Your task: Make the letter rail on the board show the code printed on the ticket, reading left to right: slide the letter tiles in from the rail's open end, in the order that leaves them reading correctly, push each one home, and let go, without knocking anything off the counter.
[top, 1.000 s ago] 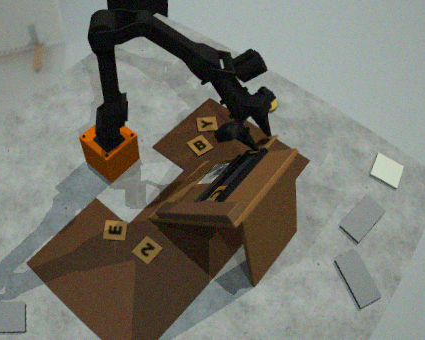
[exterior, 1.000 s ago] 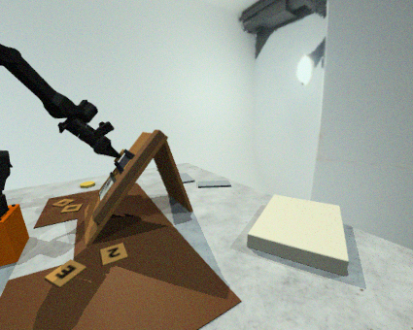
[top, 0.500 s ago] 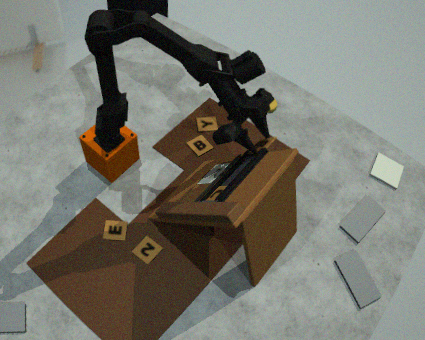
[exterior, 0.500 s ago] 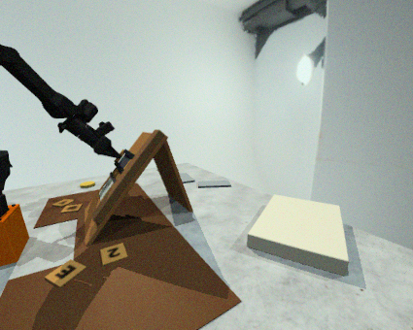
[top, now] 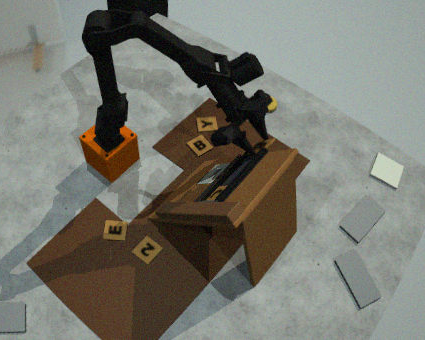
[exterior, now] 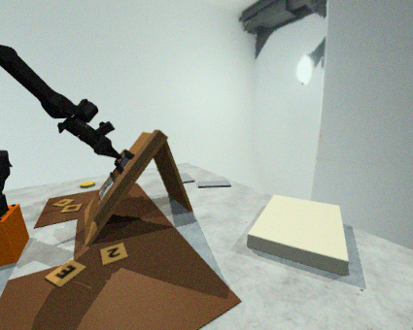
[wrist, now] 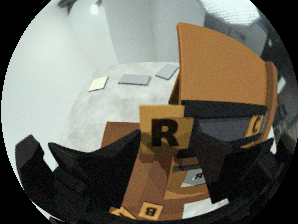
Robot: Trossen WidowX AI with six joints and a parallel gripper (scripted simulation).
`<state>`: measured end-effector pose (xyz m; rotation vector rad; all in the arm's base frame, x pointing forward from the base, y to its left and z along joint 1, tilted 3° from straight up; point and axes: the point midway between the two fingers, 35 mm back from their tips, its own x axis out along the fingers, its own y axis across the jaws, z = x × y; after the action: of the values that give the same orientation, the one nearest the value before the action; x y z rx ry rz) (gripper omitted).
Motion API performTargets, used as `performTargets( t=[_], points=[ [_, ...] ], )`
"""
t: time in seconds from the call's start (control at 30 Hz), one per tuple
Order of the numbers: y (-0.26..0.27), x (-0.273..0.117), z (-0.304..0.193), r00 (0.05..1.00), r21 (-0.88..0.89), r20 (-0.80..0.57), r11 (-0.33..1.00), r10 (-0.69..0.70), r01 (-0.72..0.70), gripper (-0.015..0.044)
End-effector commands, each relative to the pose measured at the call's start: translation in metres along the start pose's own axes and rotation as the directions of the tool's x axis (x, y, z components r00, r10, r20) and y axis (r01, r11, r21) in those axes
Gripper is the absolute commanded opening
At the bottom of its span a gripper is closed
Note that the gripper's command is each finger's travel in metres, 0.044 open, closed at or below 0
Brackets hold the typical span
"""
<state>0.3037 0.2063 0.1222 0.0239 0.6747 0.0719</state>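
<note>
My gripper [top: 258, 144] [exterior: 120, 158] is shut on the R tile [top: 264, 145] [wrist: 164, 131], upright in the wrist view, at the open end of the dark rail [top: 236, 176] [wrist: 225, 108] on the sloping board [top: 273, 172] [wrist: 220, 65]. How far the tile sits inside the rail is unclear. The C tile [top: 217, 193] [wrist: 256, 125] is in the rail toward its far end. The ticket [top: 212, 174] [wrist: 195, 176] is on the board below the rail; its code is mostly hidden. Loose tiles are Y [top: 207, 124], B [top: 200, 145] [wrist: 150, 210], E [top: 115, 230] [exterior: 65, 273] and N or Z [top: 147, 249] [exterior: 114, 253].
Brown mats [top: 86, 295] [exterior: 181, 291] lie around the board. A pale block [top: 387, 170] [exterior: 297, 228] and grey slabs [top: 362, 219] [top: 357, 279] lie beyond the board's back. A yellow disc [top: 272, 104] [exterior: 87, 184] lies behind the gripper in the top view.
</note>
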Motion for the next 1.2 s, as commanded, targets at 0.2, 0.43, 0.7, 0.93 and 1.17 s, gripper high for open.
performTargets(
  t=[0.2,0.43,0.7,0.93,1.17],
  points=[
    [-0.005,0.0,0.001,1.0,-0.003,0.002,1.0,0.006,-0.006,0.0],
    [-0.008,0.0,0.001,1.0,-0.003,0.002,1.0,0.006,-0.006,0.0],
    [-0.012,0.0,0.001,1.0,-0.003,0.002,1.0,0.006,-0.006,0.0],
    [-0.016,0.0,0.001,1.0,-0.004,0.002,1.0,0.006,-0.006,0.0],
    [-0.019,0.0,0.001,1.0,-0.004,0.002,1.0,0.005,-0.005,0.0]
  ],
)
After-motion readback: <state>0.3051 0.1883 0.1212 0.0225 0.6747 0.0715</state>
